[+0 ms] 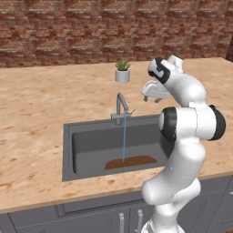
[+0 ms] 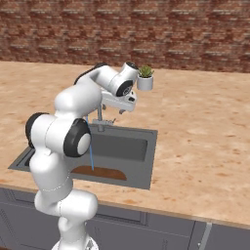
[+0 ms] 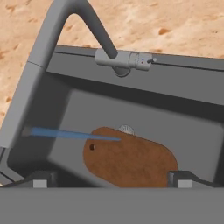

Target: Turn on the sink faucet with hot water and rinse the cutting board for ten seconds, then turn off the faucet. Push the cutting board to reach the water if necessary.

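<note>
I have the water (image 1: 124, 136) running from the sink faucet (image 1: 120, 107) onto the cutting board (image 1: 131, 162), which lies flat in the sink (image 1: 68, 150) below the spout. My gripper (image 1: 156, 98) hovers beside the faucet, jaws wide and empty. I judge the rinse is underway; next I must reach the lever and shut it off.

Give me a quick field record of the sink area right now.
faucet: running
water: thin blue stream landing on the cutting board
cutting board: flat on the basin floor, near the front wall
sink: dark grey basin set in the counter
end effector: open, empty, above the counter just right of the faucet
potted plant: on the counter behind the faucet
</note>
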Available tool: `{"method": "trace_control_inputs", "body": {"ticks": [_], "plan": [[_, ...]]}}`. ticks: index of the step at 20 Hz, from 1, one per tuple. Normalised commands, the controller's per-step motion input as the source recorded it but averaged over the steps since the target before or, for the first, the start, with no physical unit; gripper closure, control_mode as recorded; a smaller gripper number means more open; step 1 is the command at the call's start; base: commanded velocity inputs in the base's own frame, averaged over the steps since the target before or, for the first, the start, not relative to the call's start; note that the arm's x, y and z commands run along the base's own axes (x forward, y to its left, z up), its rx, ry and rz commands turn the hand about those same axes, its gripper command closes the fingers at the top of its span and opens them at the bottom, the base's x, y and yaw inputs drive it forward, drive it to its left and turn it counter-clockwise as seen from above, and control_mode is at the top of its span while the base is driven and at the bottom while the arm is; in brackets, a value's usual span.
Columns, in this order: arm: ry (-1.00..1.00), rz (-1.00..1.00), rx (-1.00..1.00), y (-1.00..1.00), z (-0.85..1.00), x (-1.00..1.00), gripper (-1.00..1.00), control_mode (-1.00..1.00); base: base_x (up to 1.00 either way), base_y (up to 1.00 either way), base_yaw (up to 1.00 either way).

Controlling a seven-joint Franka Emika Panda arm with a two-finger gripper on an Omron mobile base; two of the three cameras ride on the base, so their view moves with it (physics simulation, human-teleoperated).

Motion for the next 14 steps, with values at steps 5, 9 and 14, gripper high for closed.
{"method": "trace_control_inputs", "body": {"ticks": [5,9,14], "plan": [[0.0,0.0,0.0,0.0,0.0,0.0,-1.0,-1.0,0.0,0.0,0.0],[0.0,0.0,0.0,0.0,0.0,0.0,-1.0,-1.0,0.0,0.0,0.0],[0.0,0.0,0.0,0.0,0.0,0.0,-1.0,-1.0,0.0,0.0,0.0]]}}
